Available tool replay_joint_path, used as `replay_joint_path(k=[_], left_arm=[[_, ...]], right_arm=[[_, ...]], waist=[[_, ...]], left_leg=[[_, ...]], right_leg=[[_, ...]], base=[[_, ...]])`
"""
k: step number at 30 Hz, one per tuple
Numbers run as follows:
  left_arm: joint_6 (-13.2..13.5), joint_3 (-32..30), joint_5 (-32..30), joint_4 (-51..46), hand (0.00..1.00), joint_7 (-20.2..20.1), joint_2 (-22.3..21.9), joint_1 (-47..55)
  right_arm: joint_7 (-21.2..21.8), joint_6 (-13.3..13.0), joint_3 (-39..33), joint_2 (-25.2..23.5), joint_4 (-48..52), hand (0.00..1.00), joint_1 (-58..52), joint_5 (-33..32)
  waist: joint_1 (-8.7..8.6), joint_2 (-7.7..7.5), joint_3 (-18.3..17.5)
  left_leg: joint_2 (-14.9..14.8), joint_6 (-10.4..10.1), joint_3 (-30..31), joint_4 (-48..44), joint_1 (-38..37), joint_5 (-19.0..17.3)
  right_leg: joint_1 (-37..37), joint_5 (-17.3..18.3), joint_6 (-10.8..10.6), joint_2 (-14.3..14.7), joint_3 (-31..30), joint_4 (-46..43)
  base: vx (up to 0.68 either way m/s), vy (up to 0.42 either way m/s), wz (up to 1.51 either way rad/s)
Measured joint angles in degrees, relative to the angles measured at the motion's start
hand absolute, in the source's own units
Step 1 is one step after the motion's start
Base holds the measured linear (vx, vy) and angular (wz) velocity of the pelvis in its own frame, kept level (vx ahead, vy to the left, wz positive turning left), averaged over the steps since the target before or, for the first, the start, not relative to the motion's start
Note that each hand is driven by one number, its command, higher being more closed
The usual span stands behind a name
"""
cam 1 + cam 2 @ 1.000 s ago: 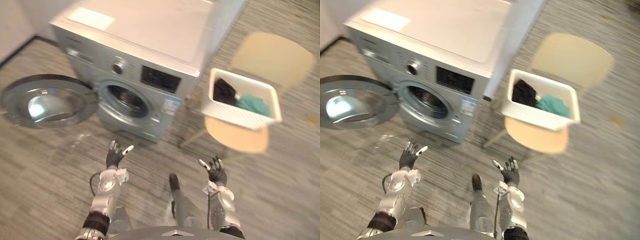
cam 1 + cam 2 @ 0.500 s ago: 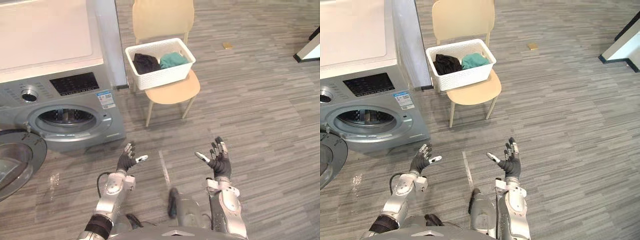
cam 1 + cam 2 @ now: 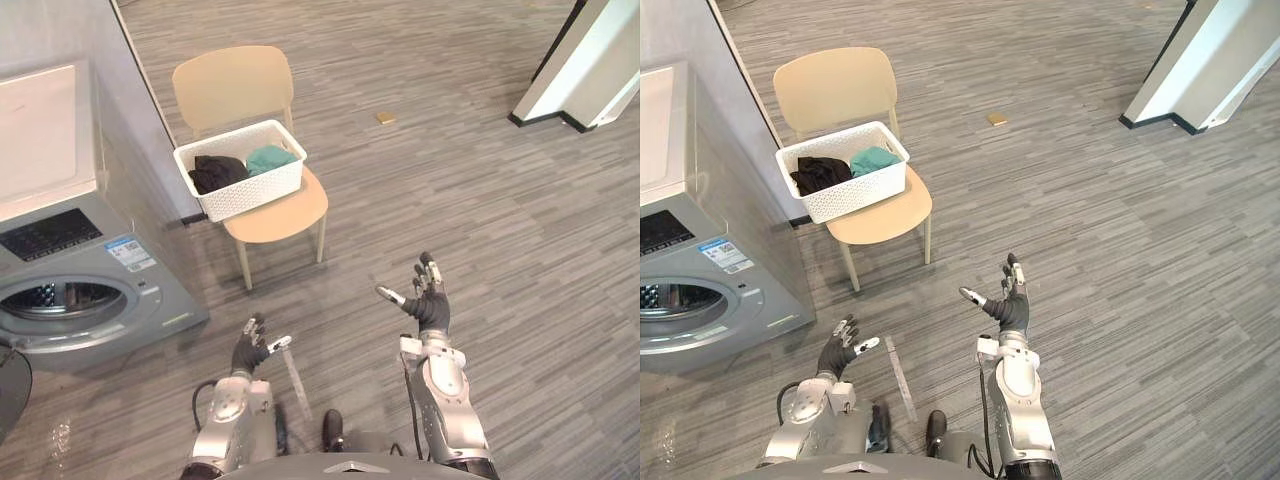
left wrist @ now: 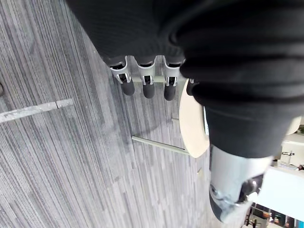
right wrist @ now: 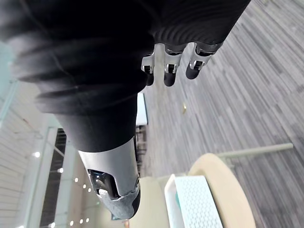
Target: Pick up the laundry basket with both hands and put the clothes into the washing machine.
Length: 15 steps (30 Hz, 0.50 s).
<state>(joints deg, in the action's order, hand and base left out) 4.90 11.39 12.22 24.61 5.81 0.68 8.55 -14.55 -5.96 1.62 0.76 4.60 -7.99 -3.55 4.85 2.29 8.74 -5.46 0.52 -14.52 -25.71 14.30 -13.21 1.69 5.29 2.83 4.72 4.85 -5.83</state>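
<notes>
Grey plank floor (image 3: 500, 220); cam swung right, washer (image 3: 80, 300) now at left edge. Basket (image 3: 250, 195) w/ clothes (image 3: 215, 172) on chair (image 3: 280, 215), well apart from left hand (image 3: 248, 350) and right hand (image 3: 430, 305), fingers spread, empty. Pickup not begun.

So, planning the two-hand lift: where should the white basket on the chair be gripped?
Grip the basket by the rim of its short ends, left hand and right hand one each, likely from the chair front; the backrest closes the far side.

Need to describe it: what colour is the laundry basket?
White laundry basket, clearest in the left eye view.
</notes>
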Motion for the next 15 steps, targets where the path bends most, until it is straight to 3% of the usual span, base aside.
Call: replay_joint_path(k=[1, 3, 4, 5, 6, 7, 8, 10, 12, 14, 15], left_arm=[[-0.1, 0.0, 0.0, 0.0, 0.00, 0.0, 0.0, -0.2], [-0.3, 0.0, 0.0, -1.1, 0.00, 0.0, -0.7, -1.1], [-0.5, 0.1, 0.0, -1.3, 0.00, 0.0, -0.9, -1.1], [-0.8, 1.1, 0.0, -1.3, 0.00, 0.0, -1.4, -0.8], [-1.5, 2.2, -0.1, -1.3, 0.00, 0.0, -0.7, -1.1], [-1.8, 2.6, -0.1, -1.3, 0.00, -0.1, -0.1, -1.2], [-2.1, 3.2, -0.1, -1.4, 0.00, -0.1, 0.6, -1.4], [-2.1, 3.3, -0.1, -1.5, 0.00, 0.2, 1.2, -1.8], [-2.1, 3.4, -0.1, -2.3, 0.00, 0.2, 1.3, -3.0], [-2.0, 3.7, -0.1, -3.0, 0.00, 0.1, 1.1, -3.4], [-2.0, 4.3, -0.1, -2.9, 0.00, 0.0, 1.0, -3.7]], right_arm=[[-0.8, 0.2, 0.0, -0.5, 0.6, 0.00, 0.3, 0.8], [-2.6, 1.3, -0.2, -0.3, 1.3, 0.00, 2.6, 3.9], [-2.9, 1.6, -0.2, -0.7, 1.2, 0.00, 3.0, 4.6], [-3.1, 2.0, -0.2, -0.9, 1.1, 0.00, 3.6, 6.4], [-3.0, 2.6, -0.1, -2.0, 1.1, 0.00, 4.2, 7.9], [-3.1, 2.8, -0.3, -2.7, 1.1, 0.00, 4.1, 8.5], [-3.1, 3.5, -0.4, -3.4, 0.5, 0.00, 4.1, 8.9], [-3.1, 4.0, -1.1, -3.6, -1.0, 0.00, 4.2, 10.8], [-3.3, 4.6, -3.1, -3.5, -1.1, 0.00, 4.5, 10.8], [-3.3, 4.8, -4.7, -2.9, -1.1, 0.00, 5.7, 10.8], [-3.4, 4.8, -5.7, -1.9, -1.0, 0.00, 6.5, 10.8]], waist=[[-0.30, -0.18, -0.4], [-0.39, -0.77, -0.5], [-0.09, -1.71, -0.4], [0.05, -2.64, -0.6], [-0.23, -2.94, -0.5], [-0.70, -3.30, -0.6], [-1.68, -3.98, -0.7], [-1.83, -4.80, -1.3], [-2.17, -5.09, -1.5], [-2.25, -4.66, -1.3], [-2.61, -3.75, -0.9]], left_leg=[[0.3, 0.7, -0.3, 0.7, 0.0, 0.6], [1.6, 4.1, -0.7, 0.7, -0.7, -0.2], [2.6, 4.7, -0.8, 0.8, -2.3, -1.3], [3.4, 5.4, -0.7, -0.5, -4.6, -4.0], [3.9, 5.7, 0.5, -3.3, -5.7, -6.9], [4.4, 5.6, 1.5, -4.3, -6.6, -7.9], [5.6, 6.0, 3.6, -5.4, -9.2, -9.4], [6.7, 6.0, 6.8, -4.1, -12.1, -10.1], [6.7, 5.7, 11.5, -1.8, -13.8, -9.9], [6.3, 4.5, 14.9, 0.2, -15.6, -9.9], [5.3, 3.4, 16.6, 1.0, -17.0, -10.2]], right_leg=[[0.0, 0.1, -0.6, -0.4, 0.3, 0.0], [1.6, 4.3, -3.0, -1.9, 0.9, -5.4], [2.4, 7.8, -5.7, -3.4, 1.1, -10.8], [6.5, 11.0, -9.8, -4.9, 0.5, -25.9], [11.8, 8.9, -12.9, -7.5, 0.7, -43.0], [13.4, 6.8, -13.5, -8.8, 1.1, -49.3], [15.1, 6.0, -13.3, -11.2, 2.4, -57.6], [16.7, 7.5, -10.5, -13.3, 2.8, -60.7], [18.2, 9.9, -8.2, -13.2, 3.6, -52.9], [20.2, 10.6, -7.6, -11.3, 0.0, -41.6], [20.5, 9.3, -7.4, -9.6, -4.1, -31.9]], base=[[0.22, 0.048, 0.05], [0.19, 0.068, 0.22], [0.28, 0.086, 0.13], [0.34, 0.091, 0.24], [0.36, 0.072, 0.39], [0.37, 0.026, 0.75], [0.44, -0.021, 0.89], [0.44, -0.065, 0.88], [0.45, -0.148, 1.05], [0.40, -0.183, 0.81], [0.38, -0.223, 0.73]])
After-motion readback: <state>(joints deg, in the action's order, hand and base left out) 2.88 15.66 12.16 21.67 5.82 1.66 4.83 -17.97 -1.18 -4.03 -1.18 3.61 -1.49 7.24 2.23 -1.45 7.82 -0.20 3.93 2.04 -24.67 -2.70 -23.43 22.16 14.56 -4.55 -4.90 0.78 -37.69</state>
